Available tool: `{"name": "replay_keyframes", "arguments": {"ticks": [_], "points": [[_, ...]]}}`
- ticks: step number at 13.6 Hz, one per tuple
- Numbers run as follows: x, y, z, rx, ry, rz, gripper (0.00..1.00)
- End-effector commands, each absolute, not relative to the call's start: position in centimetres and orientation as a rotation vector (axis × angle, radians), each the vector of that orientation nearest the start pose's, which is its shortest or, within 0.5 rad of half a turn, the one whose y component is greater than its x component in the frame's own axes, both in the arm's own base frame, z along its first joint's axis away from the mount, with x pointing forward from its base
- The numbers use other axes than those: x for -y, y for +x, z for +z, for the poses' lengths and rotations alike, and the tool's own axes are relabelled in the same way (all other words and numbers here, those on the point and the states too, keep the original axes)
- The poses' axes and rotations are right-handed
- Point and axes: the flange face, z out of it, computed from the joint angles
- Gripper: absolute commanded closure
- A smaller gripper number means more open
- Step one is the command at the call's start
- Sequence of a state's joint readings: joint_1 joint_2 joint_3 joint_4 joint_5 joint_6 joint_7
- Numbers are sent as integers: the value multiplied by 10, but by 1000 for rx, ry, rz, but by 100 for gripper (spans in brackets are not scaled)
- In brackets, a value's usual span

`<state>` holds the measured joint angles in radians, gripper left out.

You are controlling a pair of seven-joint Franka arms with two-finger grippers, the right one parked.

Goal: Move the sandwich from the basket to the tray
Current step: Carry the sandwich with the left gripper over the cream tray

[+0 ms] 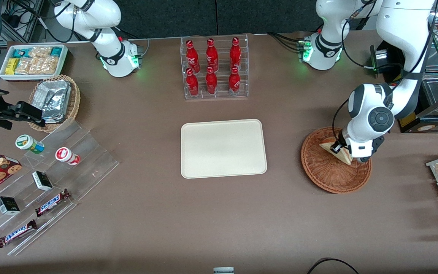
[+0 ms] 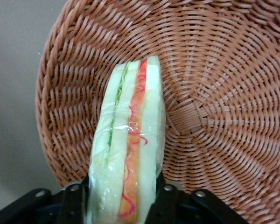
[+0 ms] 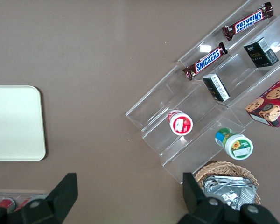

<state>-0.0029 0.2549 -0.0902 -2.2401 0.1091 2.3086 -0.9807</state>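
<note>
— Looking at the working arm's end of the table, where was the gripper (image 2: pixel 123 205)?

— It was down inside the round reddish-brown basket (image 1: pixel 327 177), with the arm's white wrist directly above it. From the front camera the fingers themselves were mostly hidden under the wrist.

— And the fingers?

— They were pinching the sandwich (image 2: pixel 128 144). The wrist camera showed one dark finger (image 2: pixel 165 200) pressed against each bread face, with the wedge standing on edge between them.

— What did the sandwich look like there?

— Pale bread in clear wrap, a green layer on one side and a red-orange one beside it. Its cut edge faced the camera, and the basket's (image 2: pixel 224 107) woven bottom spread out around it.

— Was it touching the basket?

— I could not tell. From the front the sandwich (image 1: pixel 338 151) showed as a pale wedge over the basket's inside, partly covered by the wrist.

— And the tray (image 1: pixel 223 148)?

— It lay flat in the middle of the table, cream-coloured, with nothing on it, well apart from the basket and toward the parked arm's end from it.

— Anything near the tray?

— A clear rack of red bottles (image 1: pixel 214 66) stood farther from the front camera than the tray.
</note>
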Motion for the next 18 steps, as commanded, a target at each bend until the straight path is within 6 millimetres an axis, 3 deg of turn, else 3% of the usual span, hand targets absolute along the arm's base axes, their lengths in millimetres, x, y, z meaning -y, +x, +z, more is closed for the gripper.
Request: {"name": "replay_keyframes", "arguments": {"ticks": [1,4,8,11,14,17,18], "points": [[52,544,259,1161,-2706,257,100],[81,561,296,1072,-2687,309,100],[156,559,329,904,-2737,280,100],[234,549,354,720,-2840,266,100],[303,527,364,546,-2916,232,100],[370,512,356,388,-3000,218,100],[384,510,355,340,-3025,201,100]]}}
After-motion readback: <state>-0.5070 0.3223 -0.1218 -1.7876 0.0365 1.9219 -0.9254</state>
